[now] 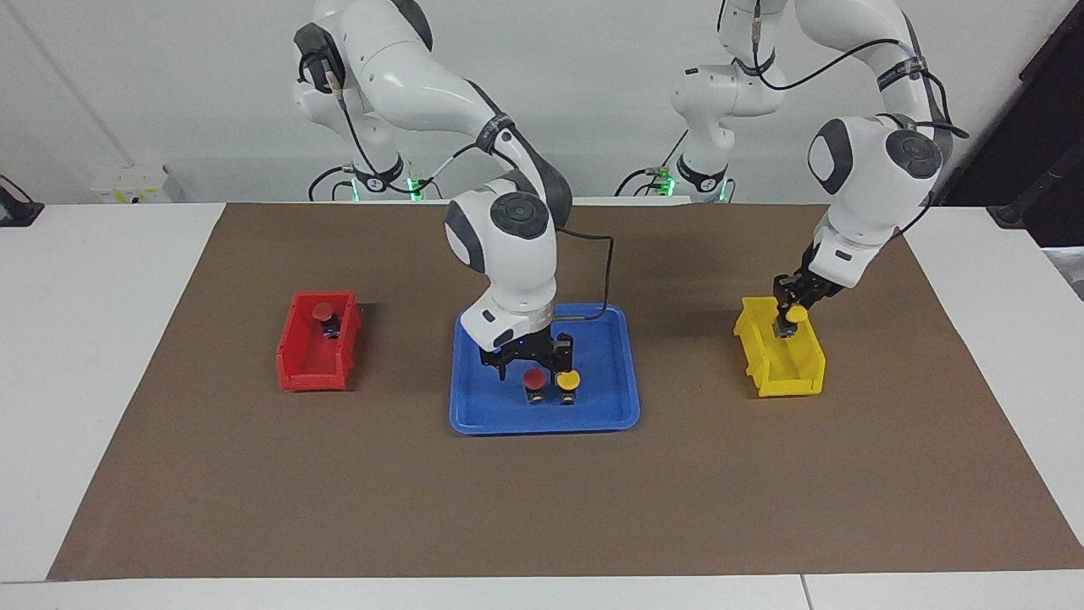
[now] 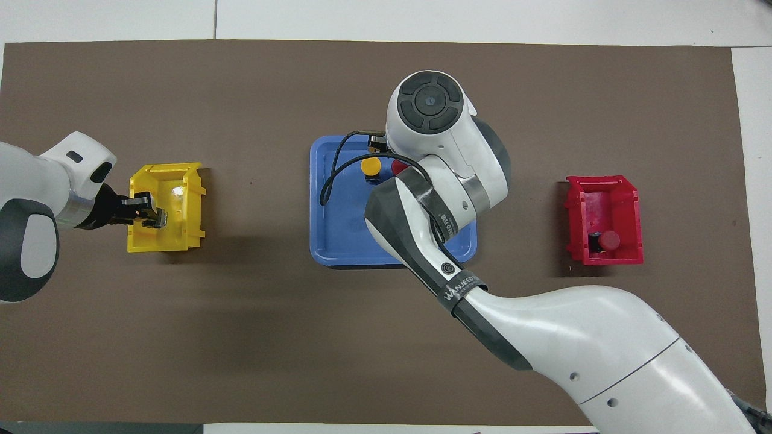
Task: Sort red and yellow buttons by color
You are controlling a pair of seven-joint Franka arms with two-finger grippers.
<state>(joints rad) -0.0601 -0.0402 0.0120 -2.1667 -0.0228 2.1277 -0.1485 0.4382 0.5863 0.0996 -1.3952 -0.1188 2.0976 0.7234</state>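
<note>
We saw a round-capped red button and yellow button side by side on the glossy blue tray, under the right gripper with fingers spread. The left gripper pinched another yellow button over the yellow bin. A second red button sat in the red bin.

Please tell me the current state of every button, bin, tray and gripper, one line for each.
Red button: lying in the red bin.
Red button: upright on the blue tray, under the right gripper.
Yellow button: upright on the tray, beside that red one.
Yellow button: held by the left gripper over the yellow bin.
</note>
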